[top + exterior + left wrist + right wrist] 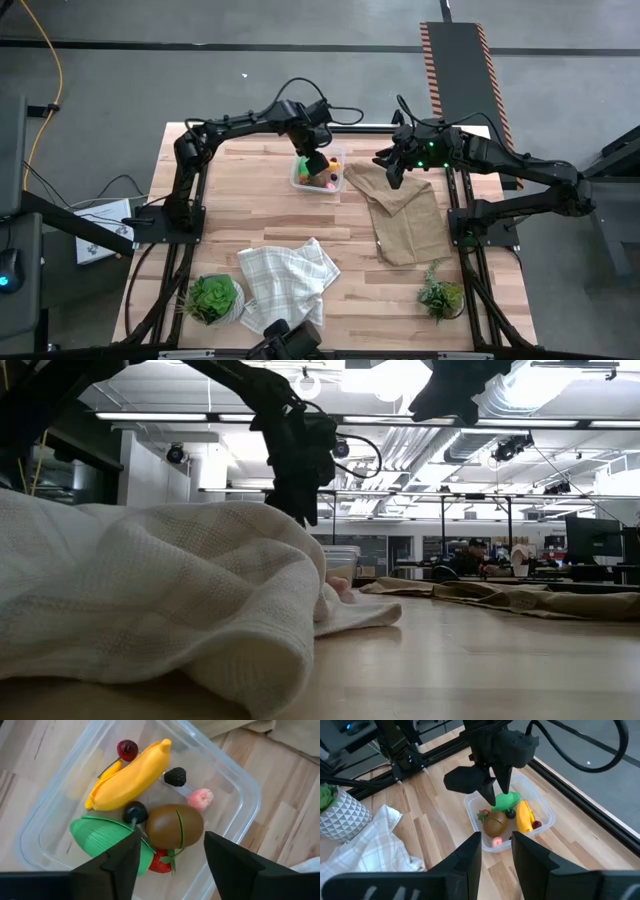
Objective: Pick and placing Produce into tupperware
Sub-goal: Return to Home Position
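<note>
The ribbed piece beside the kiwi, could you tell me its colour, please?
The ribbed piece is green; the left wrist view shows it best.

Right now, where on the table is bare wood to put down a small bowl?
The table is bare between the container and the left arm's base, and between the white cloth and the right-side plant. Crowded: the container, with the left gripper over it and the brown cloth beside it.
</note>
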Action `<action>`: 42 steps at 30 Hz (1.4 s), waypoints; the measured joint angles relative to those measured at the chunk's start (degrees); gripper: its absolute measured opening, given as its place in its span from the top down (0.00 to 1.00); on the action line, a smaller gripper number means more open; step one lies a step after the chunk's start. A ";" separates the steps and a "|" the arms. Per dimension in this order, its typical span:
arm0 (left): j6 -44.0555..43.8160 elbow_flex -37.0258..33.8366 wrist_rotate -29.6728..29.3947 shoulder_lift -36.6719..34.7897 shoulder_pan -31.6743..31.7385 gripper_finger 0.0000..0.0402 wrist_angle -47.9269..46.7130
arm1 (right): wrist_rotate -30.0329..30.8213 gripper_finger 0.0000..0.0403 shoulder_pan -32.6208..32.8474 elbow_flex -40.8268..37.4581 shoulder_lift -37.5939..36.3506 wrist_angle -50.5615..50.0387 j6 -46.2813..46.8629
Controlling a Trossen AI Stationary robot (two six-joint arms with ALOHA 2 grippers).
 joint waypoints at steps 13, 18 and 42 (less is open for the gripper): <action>-3.46 0.00 7.61 -6.56 -0.07 0.62 0.94 | -5.36 0.75 -0.02 0.00 -1.28 -2.59 -1.97; -7.49 0.00 8.83 -12.80 -0.30 0.74 3.81 | -5.84 0.75 -0.74 0.02 -3.70 -1.41 -3.65; -10.36 0.00 -7.31 -35.07 -19.99 0.99 17.34 | -20.84 0.99 -3.13 0.02 -25.40 -2.27 6.31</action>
